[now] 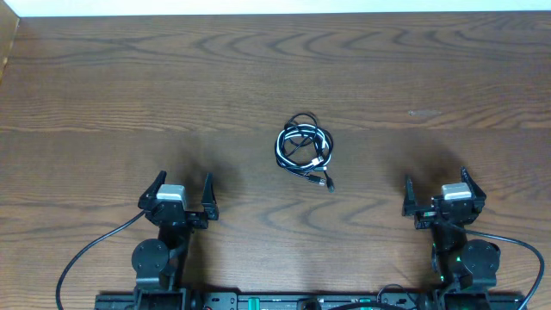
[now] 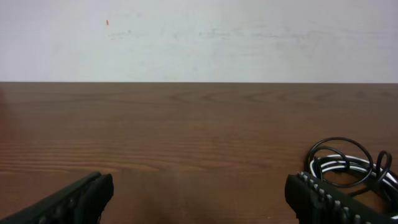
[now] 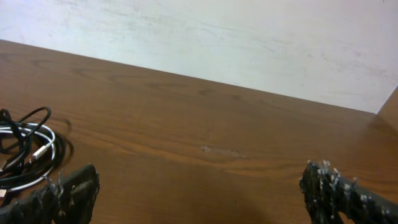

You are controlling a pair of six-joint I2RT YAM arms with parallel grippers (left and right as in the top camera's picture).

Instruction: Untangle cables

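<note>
Looking down from overhead, found the cables (image 1: 304,151) bunched in one small loose coil on the wooden table (image 1: 129,86), a little right of its middle and ahead of both arms. Made out black loops wound with a white one, and a short black tail with a plug end (image 1: 327,183) poking toward the near edge. Saw the left gripper (image 1: 184,177) low near the front edge, left of the coil and well apart from it, jaws spread wide and holding nothing. Saw the right gripper (image 1: 436,179) likewise at the front right, well apart from the coil, jaws fully spread, gripping nothing. Caught, from the left wrist, the coil low at the right, just past the right-hand finger (image 2: 311,196), bare wood showing between the two fingers. Caught, from the right wrist, the same coil at the far left edge, beyond the left-hand finger (image 3: 68,190), with a pale wall (image 3: 249,43) behind the table.
</note>
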